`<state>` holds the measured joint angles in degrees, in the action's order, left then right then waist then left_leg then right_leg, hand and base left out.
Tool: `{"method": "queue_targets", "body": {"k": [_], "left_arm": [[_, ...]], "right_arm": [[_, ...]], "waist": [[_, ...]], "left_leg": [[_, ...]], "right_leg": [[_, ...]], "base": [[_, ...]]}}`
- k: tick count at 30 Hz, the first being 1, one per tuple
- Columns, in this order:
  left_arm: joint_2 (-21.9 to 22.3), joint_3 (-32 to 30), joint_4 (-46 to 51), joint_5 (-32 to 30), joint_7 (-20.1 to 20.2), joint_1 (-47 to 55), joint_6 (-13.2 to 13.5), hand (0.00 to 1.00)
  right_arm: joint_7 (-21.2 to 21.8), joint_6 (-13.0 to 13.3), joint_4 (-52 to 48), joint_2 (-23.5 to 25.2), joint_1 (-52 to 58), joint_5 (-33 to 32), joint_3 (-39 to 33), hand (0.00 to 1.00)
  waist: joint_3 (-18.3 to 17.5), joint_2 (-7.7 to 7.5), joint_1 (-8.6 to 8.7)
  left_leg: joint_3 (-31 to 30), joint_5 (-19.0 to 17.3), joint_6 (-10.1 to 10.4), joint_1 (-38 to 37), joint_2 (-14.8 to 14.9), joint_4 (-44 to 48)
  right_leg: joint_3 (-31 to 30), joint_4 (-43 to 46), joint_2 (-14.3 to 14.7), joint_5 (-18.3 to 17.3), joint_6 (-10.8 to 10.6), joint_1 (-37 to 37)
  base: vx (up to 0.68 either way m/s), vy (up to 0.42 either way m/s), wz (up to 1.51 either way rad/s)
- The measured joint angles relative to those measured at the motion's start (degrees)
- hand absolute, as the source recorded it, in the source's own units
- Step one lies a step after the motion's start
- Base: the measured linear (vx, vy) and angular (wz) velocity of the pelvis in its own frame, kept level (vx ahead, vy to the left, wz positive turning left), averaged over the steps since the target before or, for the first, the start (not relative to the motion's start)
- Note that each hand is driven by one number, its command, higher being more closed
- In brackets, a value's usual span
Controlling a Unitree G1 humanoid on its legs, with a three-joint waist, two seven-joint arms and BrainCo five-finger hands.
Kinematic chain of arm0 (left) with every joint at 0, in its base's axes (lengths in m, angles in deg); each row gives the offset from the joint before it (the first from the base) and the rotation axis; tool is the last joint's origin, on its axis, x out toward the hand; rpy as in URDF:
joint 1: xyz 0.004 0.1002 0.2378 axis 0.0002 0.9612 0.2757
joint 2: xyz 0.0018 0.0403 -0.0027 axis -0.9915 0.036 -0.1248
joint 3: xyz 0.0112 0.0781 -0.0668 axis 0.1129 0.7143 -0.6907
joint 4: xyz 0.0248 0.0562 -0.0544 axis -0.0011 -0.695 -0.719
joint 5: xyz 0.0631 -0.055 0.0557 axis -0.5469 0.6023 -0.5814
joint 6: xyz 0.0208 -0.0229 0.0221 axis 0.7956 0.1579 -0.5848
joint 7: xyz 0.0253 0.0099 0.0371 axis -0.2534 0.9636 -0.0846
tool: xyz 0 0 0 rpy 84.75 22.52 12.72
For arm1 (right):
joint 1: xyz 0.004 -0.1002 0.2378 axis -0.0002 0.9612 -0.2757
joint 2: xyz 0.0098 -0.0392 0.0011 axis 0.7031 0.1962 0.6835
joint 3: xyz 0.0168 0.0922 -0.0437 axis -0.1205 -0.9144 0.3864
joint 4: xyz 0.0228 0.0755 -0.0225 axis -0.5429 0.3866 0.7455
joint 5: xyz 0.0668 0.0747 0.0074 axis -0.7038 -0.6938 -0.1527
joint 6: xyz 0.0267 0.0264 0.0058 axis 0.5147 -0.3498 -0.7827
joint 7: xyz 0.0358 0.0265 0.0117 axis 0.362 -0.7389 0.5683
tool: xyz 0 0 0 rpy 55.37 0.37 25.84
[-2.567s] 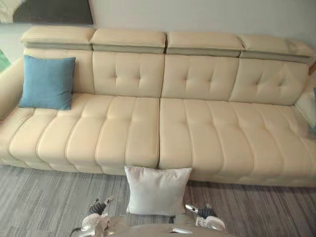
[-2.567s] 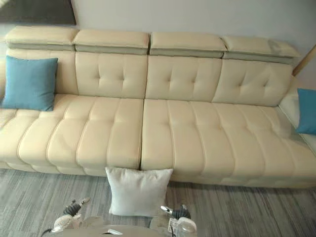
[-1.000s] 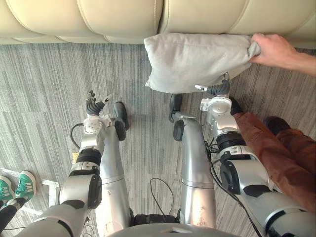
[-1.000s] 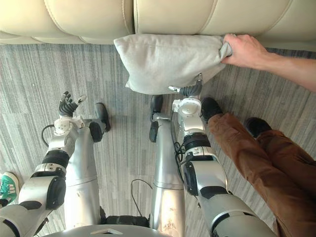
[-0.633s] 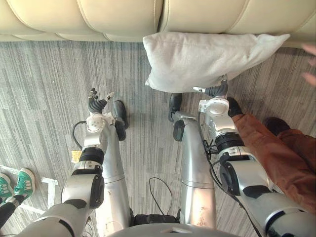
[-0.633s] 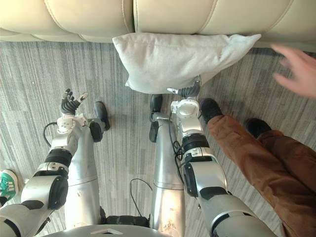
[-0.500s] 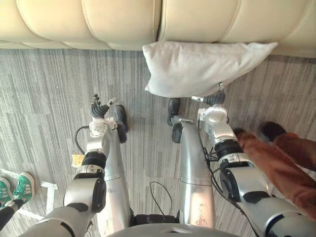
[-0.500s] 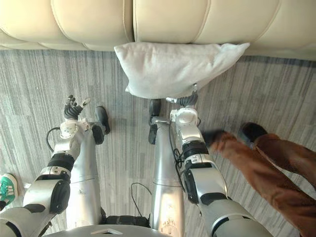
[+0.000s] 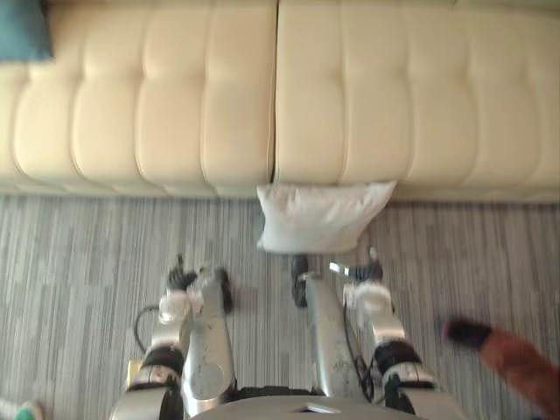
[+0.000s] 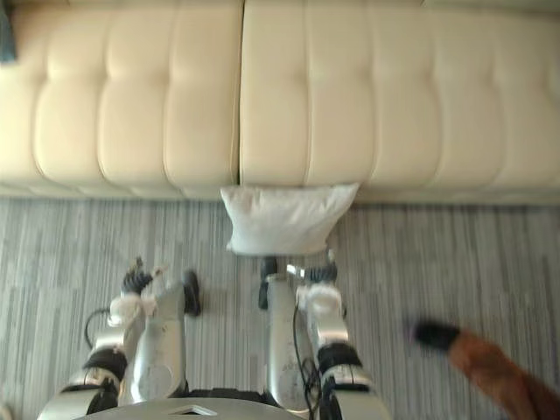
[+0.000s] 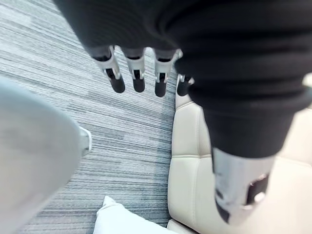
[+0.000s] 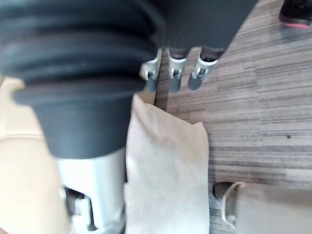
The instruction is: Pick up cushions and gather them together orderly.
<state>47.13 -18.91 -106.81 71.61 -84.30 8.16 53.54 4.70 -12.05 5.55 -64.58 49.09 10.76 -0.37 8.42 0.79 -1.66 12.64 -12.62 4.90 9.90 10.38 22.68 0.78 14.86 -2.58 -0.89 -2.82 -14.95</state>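
Note:
A white cushion (image 9: pixel 322 218) stands on the grey carpet, leaning against the front of the cream sofa (image 9: pixel 219 105). A teal cushion (image 9: pixel 23 26) sits on the sofa seat at the far left. My right hand (image 9: pixel 361 270) hangs just in front of the white cushion's lower edge, and its fingers (image 12: pixel 177 74) are straight and hold nothing. The white cushion (image 12: pixel 168 170) lies right beside that hand in the right wrist view. My left hand (image 9: pixel 180 281) hangs over the carpet to the cushion's left, its fingers (image 11: pixel 136 74) also straight and empty.
A person's brown trouser leg and dark shoe (image 9: pixel 494 345) are on the carpet at the lower right. The shoe (image 12: pixel 297 13) also appears in the right wrist view. Grey striped carpet (image 9: pixel 79 262) runs along the whole sofa front.
The person's hand has let go of the white cushion and pulled away to the right. The camera has tilted up, bringing the sofa seat into view. Both hands stay open.

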Motion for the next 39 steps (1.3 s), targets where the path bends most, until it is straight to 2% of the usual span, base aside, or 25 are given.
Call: {"method": "queue_targets", "body": {"k": [3,7,15,19,20,21,22,23,24,25,26,27,28,29,30,31,32,33,35,39], "left_arm": [[0.53,-1.03,-2.08,-2.2,0.97,0.74,-0.1,0.0],[0.71,-2.09,-2.86,-2.23,1.76,0.75,-0.24,0.0],[0.87,-2.87,-2.87,-2.04,1.85,0.54,-0.29,0.0],[0.42,-3.45,-2.68,-1.26,1.8,0.09,-0.26,0.0],[-0.02,-3.39,-2.42,-0.92,1.8,0.03,-0.26,0.0],[-0.22,-3.35,-1.9,-0.85,1.79,0.02,-0.31,0.0],[-0.32,-3.42,-1.91,-0.84,1.79,0.0,-0.32,0.0],[-0.88,-3.5,-1.93,-0.83,1.68,0.0,-0.34,0.0],[-1.74,-3.24,-1.92,-0.83,1.64,0.1,-0.48,0.0],[-2.19,-3.13,-1.8,-0.83,1.64,0.09,-0.5,0.0],[-2.47,-3.25,-1.48,-0.46,1.6,-0.41,-0.62,0.0],[-1.46,-3.49,-2.12,0.27,1.69,0.68,-0.87,0.0],[-0.84,-3.82,-2.08,0.27,1.75,0.7,-0.9,0.0],[-1.4,-3.69,-1.46,0.35,1.56,0.55,-0.86,0.0],[-1.93,-3.14,-1.63,0.77,1.39,0.09,-0.83,0.0],[-1.05,-2.68,-2.47,1.3,1.32,0.0,-0.95,0.0],[-0.7,-2.5,-2.45,1.4,1.35,0.32,-0.87,0.0],[-0.1,-1.82,-2.56,1.8,1.09,1.05,-0.69,0.0],[-0.45,-0.46,-2.7,2.45,0.63,0.97,-0.67,0.0],[-0.45,-0.43,-2.72,2.46,0.55,0.79,-0.36,0.0]], "right_arm": [[1.23,0.5,3.53,-0.08,0.28,1.14,-0.82,0.0],[2.59,0.52,4.75,-0.05,0.29,1.04,-2.2,0.0],[3.21,0.75,6.06,-0.1,-0.14,0.84,-2.27,0.0],[3.19,0.68,6.41,-0.32,-1.72,0.85,-0.12,0.0],[3.19,0.68,6.3,-0.19,-2.02,0.89,0.48,0.0],[3.2,0.55,6.12,-0.27,-2.41,0.92,0.76,0.0],[3.17,0.51,6.1,-0.29,-2.59,0.91,0.94,0.0],[3.18,0.43,6.08,-0.21,-2.82,0.91,1.57,0.0],[3.19,0.46,6.14,0.03,-2.8,0.93,2.68,0.0],[3.19,0.53,6.21,0.31,-2.68,0.92,3.04,0.0],[3.18,0.75,6.48,0.6,-2.62,0.92,3.0,0.0],[3.14,0.8,6.35,0.35,-3.88,0.9,3.23,0.0],[3.11,0.78,6.43,0.18,-4.36,0.93,3.22,0.0],[3.14,0.74,6.78,0.52,-3.85,0.95,4.11,0.0],[3.16,0.66,8.2,0.65,-4.18,0.93,4.4,0.0],[3.11,0.53,7.99,0.11,-4.28,0.93,4.81,0.0],[3.07,0.63,7.78,-0.13,-4.08,0.93,4.88,0.0],[2.97,0.68,8.07,-0.79,-4.43,0.91,4.99,0.0],[2.82,0.72,8.05,-1.33,-4.39,0.92,5.02,0.0],[2.33,0.69,8.04,-2.55,-4.13,0.89,4.75,0.0]], "waist": [[-3.06,0.03,0.0],[-3.57,-0.02,-0.13],[-3.54,-0.66,-0.57],[-2.01,-1.77,-0.84],[-1.96,-2.31,-1.0],[-1.43,-1.71,-1.19],[-1.41,-2.01,-1.39],[-1.24,-2.64,-1.49],[-1.22,-3.53,-1.44],[-1.31,-4.25,-1.41],[-1.27,-5.75,-1.47],[-2.41,-1.77,-3.12],[-2.59,-2.73,-2.85],[-2.35,-3.82,-2.22],[-2.08,-4.17,-2.59],[-1.64,-1.19,-2.64],[-2.04,-0.65,-2.72],[-2.02,0.7,-2.89],[-1.84,0.7,-2.56],[-1.34,0.35,-2.74]], "left_leg": [[2.16,0.87,0.31,-4.59,-0.45,-4.09],[4.19,0.92,0.23,-7.72,-0.71,-5.96],[7.9,-0.02,0.07,-10.35,-1.18,-5.89],[10.7,-0.93,-0.63,-10.46,-0.87,-3.94],[11.6,-1.08,-0.97,-9.26,-0.06,-2.65],[11.79,-0.97,-1.18,-8.13,0.97,-1.55],[11.83,-0.97,-1.18,-7.94,1.21,-1.14],[11.86,-0.97,-1.18,-7.68,1.7,-0.25],[11.35,-1.04,-1.1,-7.42,2.15,1.26],[10.83,-1.08,-1.02,-6.96,2.28,2.38],[9.84,-1.37,-0.17,-6.42,2.34,3.09],[7.96,0.75,-0.58,-4.45,3.37,-0.29],[8.74,2.7,0.18,-4.31,3.79,-1.01],[7.96,4.38,0.41,-3.67,2.6,-1.51],[7.74,5.38,0.69,-2.81,2.39,-1.38],[6.47,6.56,1.03,-1.55,4.92,-1.76],[5.97,7.0,1.0,-0.81,5.29,-2.44],[4.49,9.26,1.66,-1.05,5.73,-5.56],[4.35,11.73,2.23,-1.22,6.1,-8.0],[2.7,11.31,2.01,-1.85,4.75,-8.68]], "right_leg": [[-1.33,-5.08,0.17,2.28,-0.54,4.09],[-2.87,-6.98,0.48,3.31,-0.88,6.41],[-6.05,-7.79,0.87,4.29,-1.33,7.23],[-7.8,-5.98,1.05,4.71,-1.56,6.31],[-5.86,-4.37,0.29,2.95,-0.34,4.73],[0.99,2.32,-2.28,-0.33,2.32,1.54],[2.27,5.79,-3.11,-1.1,2.52,0.36],[4.23,14.2,-4.77,-2.98,2.47,-1.43],[4.95,22.98,-6.88,-6.25,1.55,-1.63],[4.93,26.9,-8.54,-7.43,1.0,-1.56],[5.97,25.6,-6.96,-7.47,-0.89,-1.98],[4.49,18.64,-4.01,-8.29,-1.43,0.16],[4.78,22.35,-4.77,-11.07,-0.05,0.13],[5.19,22.82,-7.23,-15.46,-1.31,3.44],[5.89,15.64,-6.39,-17.88,-1.73,6.25],[7.04,12.28,-3.33,-14.7,-1.13,7.19],[7.15,9.79,-2.26,-13.67,-0.21,7.4],[7.0,7.86,-0.41,-11.65,0.74,6.9],[6.77,8.01,0.58,-11.05,1.55,5.7],[4.74,7.8,0.9,-10.43,1.64,4.65]], "base": [[0.15,0.057,-0.27],[0.12,0.052,-0.24],[0.02,0.049,-0.22],[-0.12,0.037,-0.31],[-0.19,-0.005,-0.24],[-0.15,-0.007,-0.22],[-0.11,-0.037,-0.16],[-0.05,-0.104,0.0],[-0.07,-0.203,0.11],[-0.05,-0.241,0.16],[-0.13,-0.216,-0.31],[-0.14,-0.18,-0.5],[-0.19,-0.214,-0.31],[-0.11,-0.285,0.05],[-0.17,-0.327,0.18],[-0.14,-0.231,-0.06],[-0.19,-0.156,-0.16],[-0.16,-0.107,-0.16],[-0.18,-0.127,-0.09],[-0.14,-0.004,-0.3]]}}
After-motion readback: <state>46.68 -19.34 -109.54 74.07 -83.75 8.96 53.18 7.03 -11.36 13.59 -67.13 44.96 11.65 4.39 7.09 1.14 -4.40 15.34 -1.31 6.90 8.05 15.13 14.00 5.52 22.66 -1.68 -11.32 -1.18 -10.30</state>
